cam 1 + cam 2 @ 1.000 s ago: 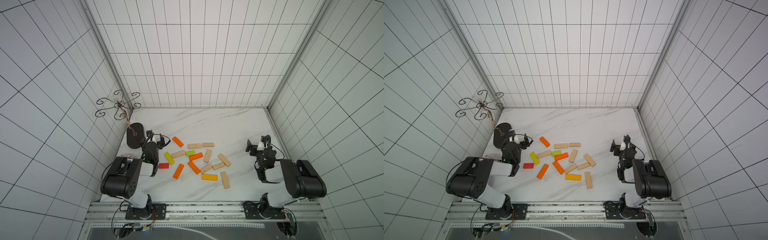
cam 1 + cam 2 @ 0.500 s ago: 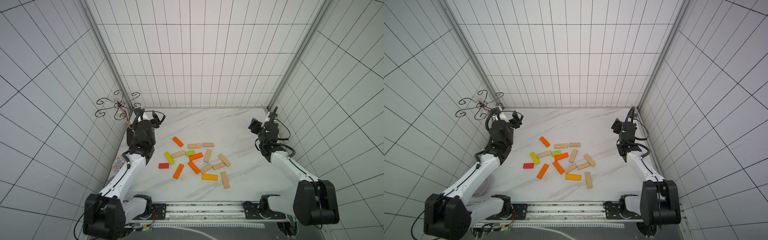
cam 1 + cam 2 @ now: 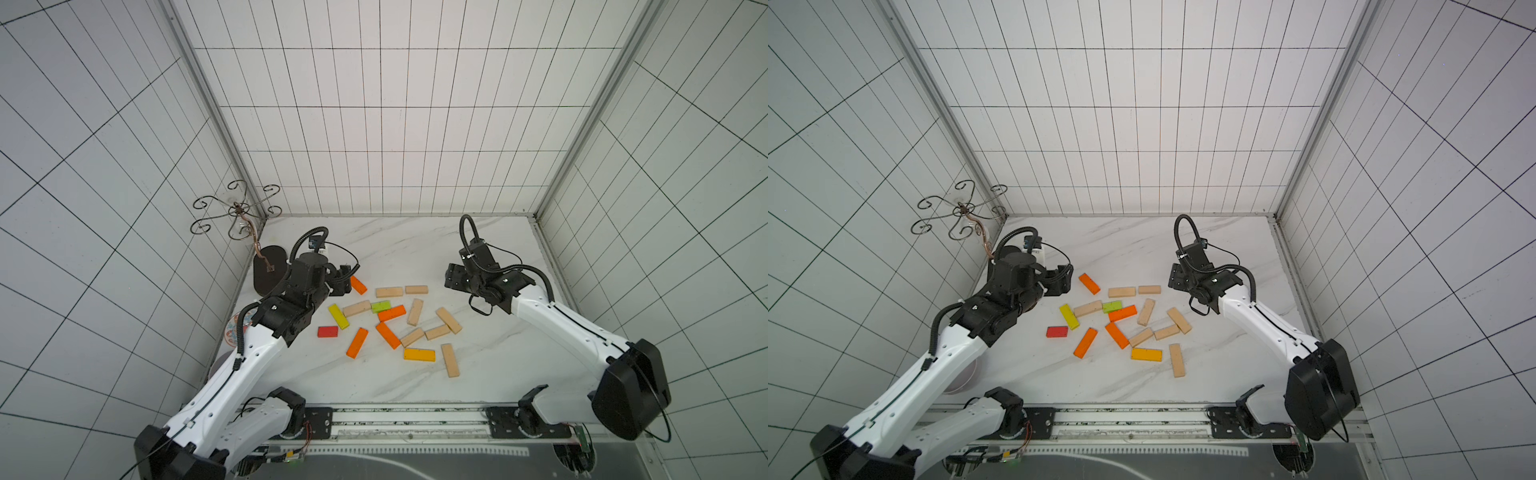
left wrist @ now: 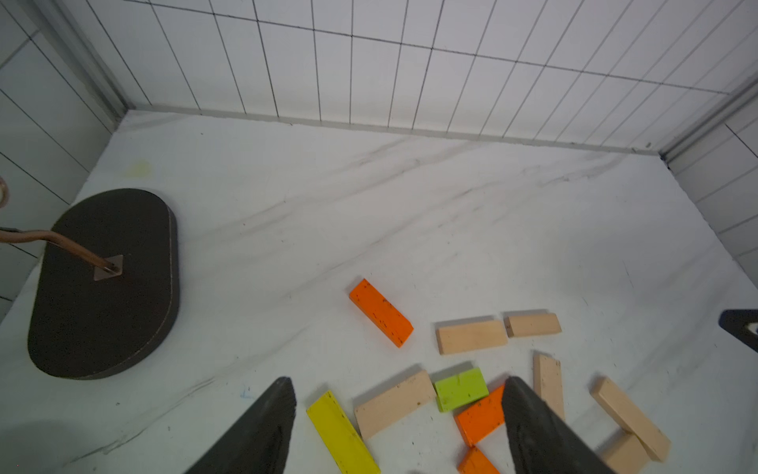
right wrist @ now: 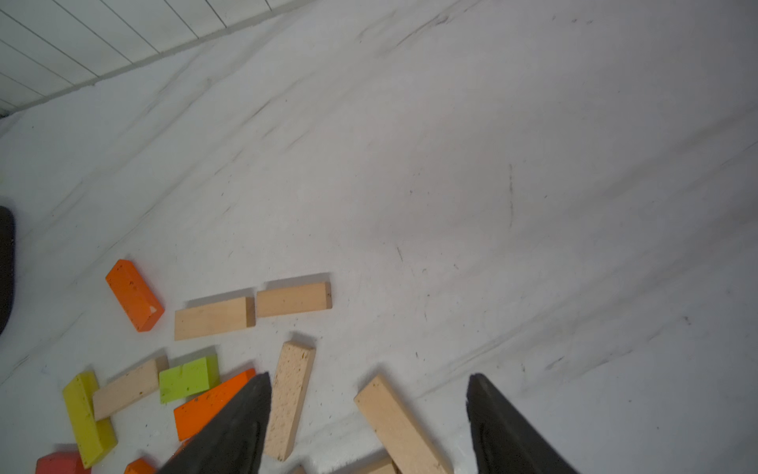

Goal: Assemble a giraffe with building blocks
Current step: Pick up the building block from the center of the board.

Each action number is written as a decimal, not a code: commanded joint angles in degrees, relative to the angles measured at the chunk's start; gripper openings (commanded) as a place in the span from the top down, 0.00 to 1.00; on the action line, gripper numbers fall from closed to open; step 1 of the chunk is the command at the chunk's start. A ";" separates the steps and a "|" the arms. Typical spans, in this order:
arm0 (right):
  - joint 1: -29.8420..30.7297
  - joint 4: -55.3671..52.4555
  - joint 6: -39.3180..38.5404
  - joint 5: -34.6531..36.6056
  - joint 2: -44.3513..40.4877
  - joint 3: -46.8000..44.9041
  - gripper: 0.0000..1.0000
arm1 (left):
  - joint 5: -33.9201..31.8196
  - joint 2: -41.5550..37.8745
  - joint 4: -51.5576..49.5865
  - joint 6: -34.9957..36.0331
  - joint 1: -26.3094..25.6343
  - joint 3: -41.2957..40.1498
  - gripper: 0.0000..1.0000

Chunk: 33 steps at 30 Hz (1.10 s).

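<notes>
1. The dark stand base [image 3: 269,276] with its curled wire top [image 3: 235,208] stands by the left wall, at the same place as before. In a top view the left arm [image 3: 249,361] now covers a part of this base.
2. The patterned plate [image 3: 233,330] is seen only in part, because the same arm is over it.
3. The left gripper [image 3: 344,281] was higher and nearer the back wall half a second ago. It has now come down to just beside the orange block [image 3: 358,285] at the group's back-left corner. Its fingers [image 4: 262,427] stand fairly wide and hold nothing.
4. The building blocks [image 3: 390,313] lie flat and scattered in the middle of the marble table [image 3: 415,245], pale, orange, yellow, lime green and red. None has moved.
5. The right gripper [image 3: 454,279] has also come lower and inward. It is near the pale block [image 3: 416,289] but apart from it. Its fingers [image 5: 229,422] are spread, with nothing between them.
</notes>
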 commanded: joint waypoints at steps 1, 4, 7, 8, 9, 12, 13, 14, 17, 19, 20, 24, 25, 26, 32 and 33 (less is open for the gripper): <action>4.94 -5.99 3.17 -3.37 1.37 1.10 0.26 | 2.51 -3.47 -8.13 -5.20 -2.06 -1.66 0.21; 9.95 -6.11 4.02 -3.28 3.06 1.01 0.28 | 3.89 -5.03 -11.23 -8.58 -2.42 -3.52 0.21; 14.10 -7.29 4.32 -2.50 5.29 2.28 0.29 | 3.49 -6.56 -14.97 -10.36 -2.43 -4.02 0.21; 15.16 -7.66 4.38 -2.36 6.04 2.62 0.29 | 3.40 -7.05 -15.84 -10.62 -2.43 -4.15 0.20; 16.49 -7.94 4.53 -2.32 6.86 2.92 0.29 | 3.21 -7.57 -16.65 -10.92 -2.43 -4.20 0.20; 19.70 -7.88 4.18 -2.32 9.22 3.55 0.29 | 2.96 -8.95 -18.72 -11.47 -2.43 -4.84 0.18; 20.60 -7.87 3.82 -2.23 10.12 3.72 0.29 | 2.81 -9.35 -19.34 -11.75 -2.43 -5.00 0.17; 21.13 -7.87 3.41 -2.22 10.94 4.07 0.28 | 2.59 -9.66 -19.93 -12.02 -2.43 -5.12 0.15; 21.97 -7.78 1.54 -2.32 13.70 6.57 0.28 | 1.58 -11.34 -21.14 -13.23 -2.43 -5.15 0.13; 21.95 -7.87 0.51 -2.24 15.77 9.25 0.28 | 0.80 -12.65 -21.82 -14.39 -2.43 -5.05 0.12; 21.95 -7.93 0.13 -2.16 16.90 10.68 0.28 | 0.44 -13.13 -22.16 -14.86 -2.43 -4.87 0.12; 21.94 -9.56 -1.31 -1.71 23.44 18.35 0.28 | -0.96 -15.43 -22.93 -16.96 -2.43 -4.34 0.12; 21.99 -10.00 -1.61 -1.47 25.26 20.49 0.28 | -1.19 -15.88 -23.02 -17.25 -2.43 -4.26 0.11; 21.94 -10.35 -1.81 -1.23 26.84 22.25 0.28 | -1.45 -16.26 -23.02 -17.50 -2.43 -4.25 0.11; 21.89 -13.76 -2.72 -0.19 37.04 34.53 0.26 | -3.24 -17.43 -24.42 -17.69 -2.43 -3.32 0.05; 21.88 -14.21 -2.85 -0.04 38.45 36.14 0.25 | -3.39 -17.51 -24.56 -17.63 -2.43 -3.37 0.04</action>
